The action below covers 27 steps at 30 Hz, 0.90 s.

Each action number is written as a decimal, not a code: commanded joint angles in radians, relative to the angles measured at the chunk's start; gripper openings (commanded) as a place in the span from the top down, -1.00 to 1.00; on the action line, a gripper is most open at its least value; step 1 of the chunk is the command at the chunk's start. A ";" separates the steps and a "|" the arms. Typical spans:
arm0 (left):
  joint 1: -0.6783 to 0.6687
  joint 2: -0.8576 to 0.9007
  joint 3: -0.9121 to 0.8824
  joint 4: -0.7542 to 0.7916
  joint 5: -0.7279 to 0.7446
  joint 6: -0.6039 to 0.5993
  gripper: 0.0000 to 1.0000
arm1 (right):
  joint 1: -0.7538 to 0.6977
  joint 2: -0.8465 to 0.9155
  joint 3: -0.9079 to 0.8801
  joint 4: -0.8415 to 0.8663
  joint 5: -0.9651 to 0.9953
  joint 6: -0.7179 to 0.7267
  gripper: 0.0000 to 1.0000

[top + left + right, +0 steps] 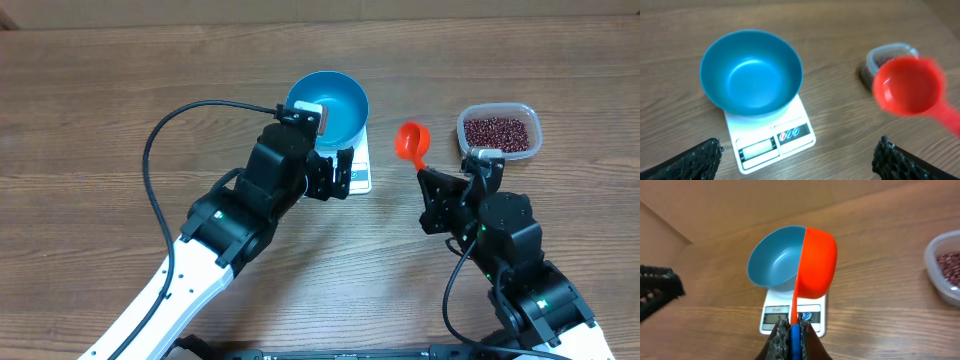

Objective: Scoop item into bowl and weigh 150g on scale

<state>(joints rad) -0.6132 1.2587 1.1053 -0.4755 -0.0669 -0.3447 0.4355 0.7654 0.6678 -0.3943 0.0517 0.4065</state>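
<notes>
Left claw point(799, 158) spread wide, clear of bowl point(767, 95)

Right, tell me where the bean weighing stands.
Done: the blue bowl sits on the scale, empty. In hand: the right gripper is shut on the red scoop, also empty; the left gripper is open. Left: all the scooping; the beans are in the clear tub.

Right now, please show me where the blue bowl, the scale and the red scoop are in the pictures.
blue bowl point(747, 80): left wrist view, on its bare inner floor.
scale point(758, 149): left wrist view, on its display window.
red scoop point(817, 262): right wrist view, on the outer wall of its cup.
</notes>
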 commanded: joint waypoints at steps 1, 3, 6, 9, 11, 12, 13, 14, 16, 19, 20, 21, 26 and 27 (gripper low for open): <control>0.001 0.058 0.016 -0.011 -0.022 0.039 -0.98 | 0.001 -0.007 0.022 -0.009 0.078 -0.045 0.93; -0.006 0.089 0.016 -0.011 -0.023 0.040 -0.91 | 0.001 -0.005 0.022 -0.009 0.098 -0.045 0.93; -0.020 0.142 0.016 -0.011 -0.027 0.058 -0.79 | 0.001 -0.005 0.022 -0.013 0.125 -0.045 0.93; -0.036 0.192 0.016 -0.011 -0.053 0.069 -0.60 | 0.001 -0.005 0.022 -0.026 0.171 -0.044 0.93; -0.040 0.220 0.016 -0.010 -0.058 0.082 -0.43 | 0.001 -0.005 0.022 -0.037 0.196 -0.040 0.93; -0.042 0.233 0.016 -0.010 -0.062 0.084 -0.24 | 0.001 -0.005 0.022 -0.042 0.203 -0.040 0.93; -0.042 0.246 0.016 -0.010 -0.066 0.084 -0.04 | 0.001 -0.005 0.022 -0.046 0.207 -0.040 0.93; -0.042 0.258 0.016 -0.010 -0.068 0.084 0.21 | 0.000 -0.005 0.022 -0.048 0.210 -0.040 0.93; -0.042 0.279 0.016 -0.010 -0.071 0.084 0.58 | -0.006 -0.005 0.022 -0.050 0.209 -0.037 0.93; -0.042 0.309 0.016 0.006 -0.072 0.084 0.92 | -0.043 -0.005 0.022 -0.049 0.207 -0.037 0.93; -0.042 0.319 0.016 0.013 -0.072 0.088 0.92 | -0.058 -0.005 0.022 -0.049 0.197 -0.037 0.93; -0.042 0.328 0.016 0.019 -0.071 0.098 0.92 | -0.077 -0.005 0.022 -0.049 0.176 -0.037 0.93; -0.042 0.382 0.016 0.048 -0.071 0.156 0.92 | -0.208 -0.005 0.038 -0.062 0.034 -0.038 0.94; -0.042 0.391 0.016 0.058 -0.071 0.170 0.92 | -0.233 -0.005 0.042 -0.066 0.016 -0.038 0.93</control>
<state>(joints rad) -0.6514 1.6192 1.1053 -0.4343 -0.1219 -0.2356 0.2611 0.7658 0.6678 -0.4599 0.1524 0.3695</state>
